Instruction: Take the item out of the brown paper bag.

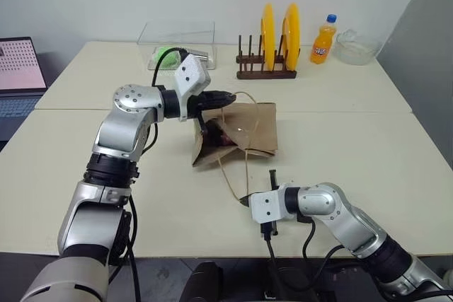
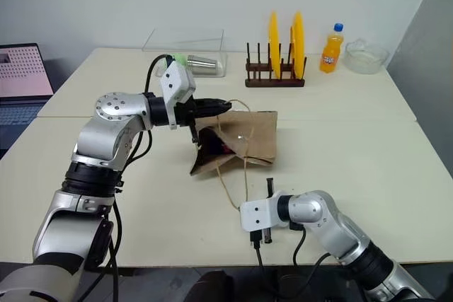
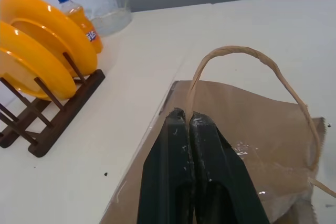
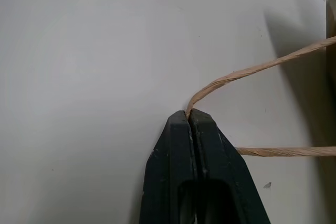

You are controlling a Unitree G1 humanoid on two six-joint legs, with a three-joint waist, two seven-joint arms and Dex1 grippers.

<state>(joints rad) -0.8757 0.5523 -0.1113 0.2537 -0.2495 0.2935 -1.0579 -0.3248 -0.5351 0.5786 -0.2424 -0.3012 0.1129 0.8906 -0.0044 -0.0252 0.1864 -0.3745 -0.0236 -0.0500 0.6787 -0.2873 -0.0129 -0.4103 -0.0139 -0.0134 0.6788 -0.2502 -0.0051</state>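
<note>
pale tabletop against a white wall, with a dish rack (image 1: 266, 67) of yellow plates and an orange soda bottle (image 1: 323, 40) lined up at the far edge. at mid-table the brown paper bag (image 1: 244, 132) lies creased, its mouth toward my left. i have my left gripper (image 3: 188, 117) pinched shut on the bag's upper rope handle (image 3: 247, 56), holding the top edge up, and my right gripper (image 4: 188, 114) clamped together on the lower handle (image 1: 230, 175), drawn toward the near edge. so the step in hand is spreading the mouth. the item (image 1: 223, 136) sits inside it, only a dark shape with a flash of red, i think, deep in shadow. next move calls for freeing one gripper and reaching in without letting the mouth collapse.
</note>
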